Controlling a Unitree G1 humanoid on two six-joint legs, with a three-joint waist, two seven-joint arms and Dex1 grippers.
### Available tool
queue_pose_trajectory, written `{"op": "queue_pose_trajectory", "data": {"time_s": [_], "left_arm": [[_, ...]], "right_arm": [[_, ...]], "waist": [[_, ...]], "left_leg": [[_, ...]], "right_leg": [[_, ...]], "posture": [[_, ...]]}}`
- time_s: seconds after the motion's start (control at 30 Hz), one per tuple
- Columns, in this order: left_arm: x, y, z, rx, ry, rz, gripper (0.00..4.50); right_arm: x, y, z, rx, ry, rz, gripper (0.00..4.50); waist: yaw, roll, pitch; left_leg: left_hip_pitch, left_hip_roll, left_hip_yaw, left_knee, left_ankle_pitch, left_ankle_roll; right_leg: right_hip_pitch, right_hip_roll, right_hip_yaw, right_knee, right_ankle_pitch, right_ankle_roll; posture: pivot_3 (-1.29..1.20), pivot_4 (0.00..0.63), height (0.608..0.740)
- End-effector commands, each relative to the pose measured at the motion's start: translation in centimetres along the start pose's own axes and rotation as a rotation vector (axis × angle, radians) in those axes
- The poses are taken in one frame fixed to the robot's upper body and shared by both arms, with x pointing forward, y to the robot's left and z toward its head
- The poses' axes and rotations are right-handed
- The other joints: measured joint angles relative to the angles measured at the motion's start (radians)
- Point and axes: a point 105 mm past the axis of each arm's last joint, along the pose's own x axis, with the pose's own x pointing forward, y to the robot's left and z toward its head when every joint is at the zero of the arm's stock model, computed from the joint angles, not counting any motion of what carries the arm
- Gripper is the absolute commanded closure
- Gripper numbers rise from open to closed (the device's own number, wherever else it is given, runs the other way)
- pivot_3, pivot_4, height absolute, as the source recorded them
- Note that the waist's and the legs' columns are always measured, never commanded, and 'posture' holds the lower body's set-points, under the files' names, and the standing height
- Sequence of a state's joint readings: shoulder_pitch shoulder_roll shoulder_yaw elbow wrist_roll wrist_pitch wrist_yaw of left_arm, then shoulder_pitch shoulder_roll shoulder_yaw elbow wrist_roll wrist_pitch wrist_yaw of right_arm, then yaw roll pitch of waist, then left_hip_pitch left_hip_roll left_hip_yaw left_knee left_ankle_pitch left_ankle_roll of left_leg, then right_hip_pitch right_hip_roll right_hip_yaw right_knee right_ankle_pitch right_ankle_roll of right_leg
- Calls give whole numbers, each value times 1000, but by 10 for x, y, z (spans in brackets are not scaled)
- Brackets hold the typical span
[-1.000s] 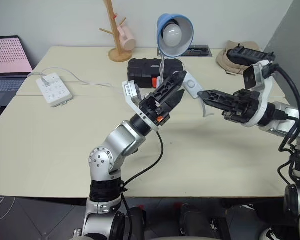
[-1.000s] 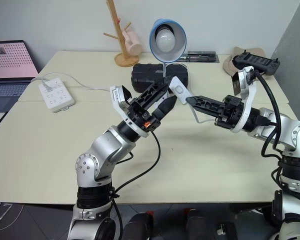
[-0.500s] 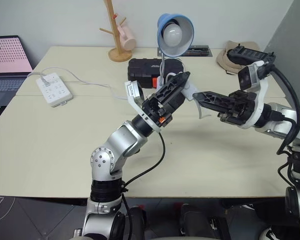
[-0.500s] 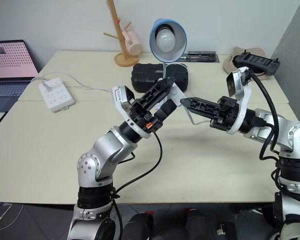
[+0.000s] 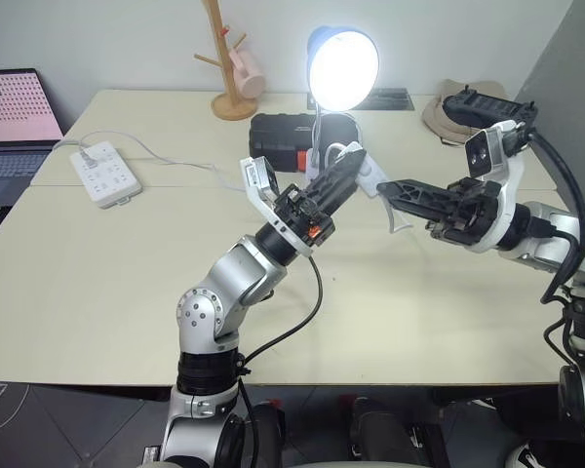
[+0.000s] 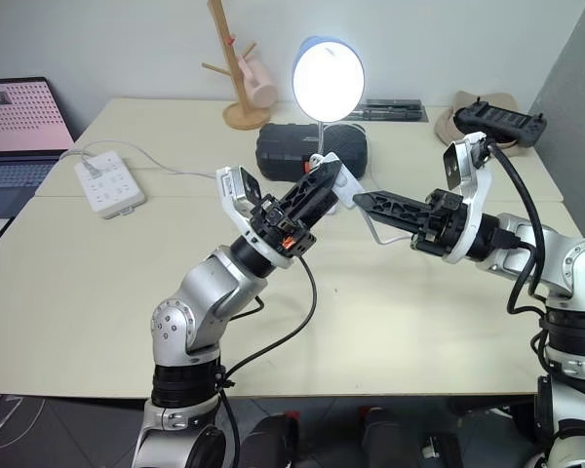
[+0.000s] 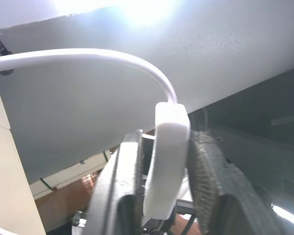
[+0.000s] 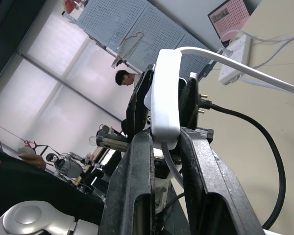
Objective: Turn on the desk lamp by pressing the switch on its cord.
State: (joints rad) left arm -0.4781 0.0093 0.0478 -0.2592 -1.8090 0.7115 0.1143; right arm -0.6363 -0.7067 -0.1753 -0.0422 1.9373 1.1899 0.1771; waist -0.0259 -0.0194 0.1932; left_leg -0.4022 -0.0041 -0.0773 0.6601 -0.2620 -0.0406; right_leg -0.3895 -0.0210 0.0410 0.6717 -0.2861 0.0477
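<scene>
The desk lamp (image 5: 342, 68) glows beyond both hands, so little remains: left hand (image 5: 357, 168) and right hand (image 5: 394, 187) both pinch the switch (image 7: 165, 164).

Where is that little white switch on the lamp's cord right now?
The switch is up above the table's middle, squeezed between both pincers, left pincer and right pincer, just in front of the lit desk lamp.

Silver arms, black ridged pincers (image 5: 351, 168)

Lab or office: pegboard panels (image 8: 137, 29), laptop (image 5: 15, 122).
</scene>
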Motion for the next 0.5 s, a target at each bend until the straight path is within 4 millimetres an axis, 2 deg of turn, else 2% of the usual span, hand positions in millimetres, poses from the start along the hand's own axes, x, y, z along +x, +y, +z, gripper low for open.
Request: {"op": "queue_pose_trajectory", "data": {"time_s": [0.03, 0.23, 0.3, 0.5], "left_arm": [[1, -11, -2, 7, 10, -48, 3995], [2, -7, 0, 22, 0, -11, 4020], [0, -11, 0, 17, -6, -34, 3317], [-4, -10, 1, 10, -14, -28, 2257]], "right_arm": [[-1, 17, 5, -43, -14, 58, 4123], [-1, 16, 3, -41, -7, 58, 4123], [-1, 16, 3, -40, -5, 55, 4123], [1, 12, 2, -31, 1, 38, 4123]], "waist": [[0, 0, 0], [0, 0, 0], [0, 0, 0], [0, 0, 0]], "left_leg": [[0, 0, 0, 0, 0, 0], [0, 0, 0, 0, 0, 0], [0, 0, 0, 0, 0, 0], [0, 0, 0, 0, 0, 0]], "right_leg": [[0, 0, 0, 0, 0, 0], [0, 0, 0, 0, 0, 0], [0, 0, 0, 0, 0, 0], [0, 0, 0, -1, 0, 0]], "posture": [[0, 150, 740], [0, 150, 740], [0, 150, 740], [0, 150, 740]]}}
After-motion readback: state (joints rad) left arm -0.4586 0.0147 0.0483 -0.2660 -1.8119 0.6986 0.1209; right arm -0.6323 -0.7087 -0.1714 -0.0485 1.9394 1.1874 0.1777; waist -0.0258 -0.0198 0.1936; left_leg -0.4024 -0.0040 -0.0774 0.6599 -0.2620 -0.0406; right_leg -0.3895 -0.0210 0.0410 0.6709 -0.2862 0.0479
